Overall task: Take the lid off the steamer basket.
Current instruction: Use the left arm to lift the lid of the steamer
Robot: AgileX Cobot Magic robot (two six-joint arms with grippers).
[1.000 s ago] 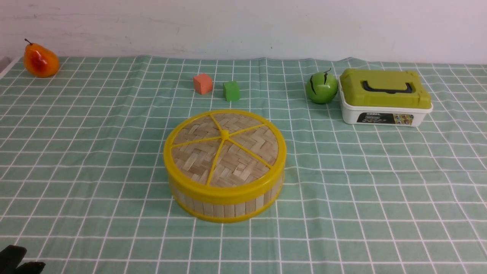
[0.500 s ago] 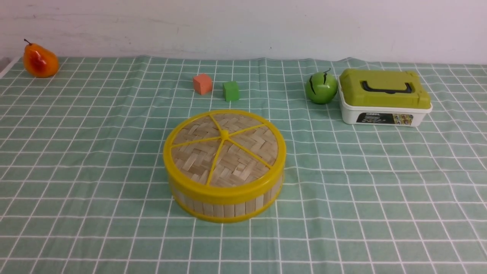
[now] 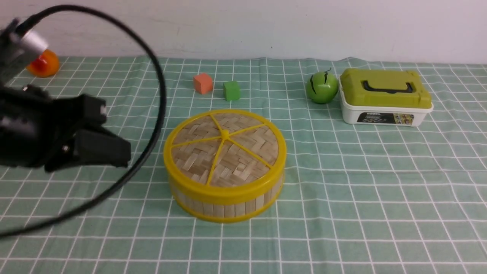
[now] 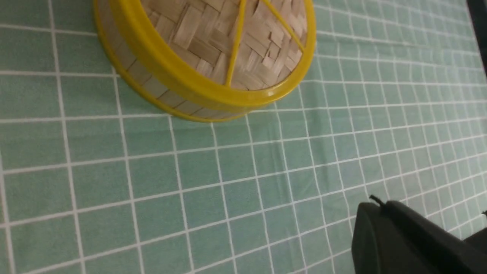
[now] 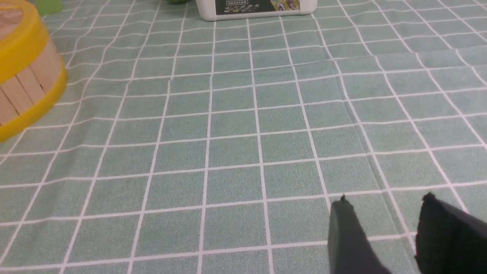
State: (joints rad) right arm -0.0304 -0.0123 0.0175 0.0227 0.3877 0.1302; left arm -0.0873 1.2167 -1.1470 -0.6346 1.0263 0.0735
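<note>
The steamer basket [image 3: 228,207] stands in the middle of the checked cloth, bamboo-slat wall between yellow rims. The lid [image 3: 224,150] sits flat on it, woven bamboo with yellow spokes meeting at a centre knob. My left gripper [image 3: 127,152] hovers to the left of the basket, higher than the lid's rim and apart from it, shut and empty. The left wrist view shows the lid [image 4: 213,42], the basket wall [image 4: 152,85] and the left gripper [image 4: 374,207] with its jaws pressed together. My right gripper [image 5: 386,198] is open over bare cloth, far from the basket [image 5: 23,87].
At the back lie an orange cube [image 3: 202,83], a green cube [image 3: 231,90], a green round fruit [image 3: 322,87] and a white box with an olive lid [image 3: 384,97]. A pear [image 3: 45,64] is half hidden behind my left arm. A black cable [image 3: 161,95] loops over the left side.
My left arm has swung into the front view, from the lower left corner to a spot beside the basket's left side. The basket and lid have not moved.
</note>
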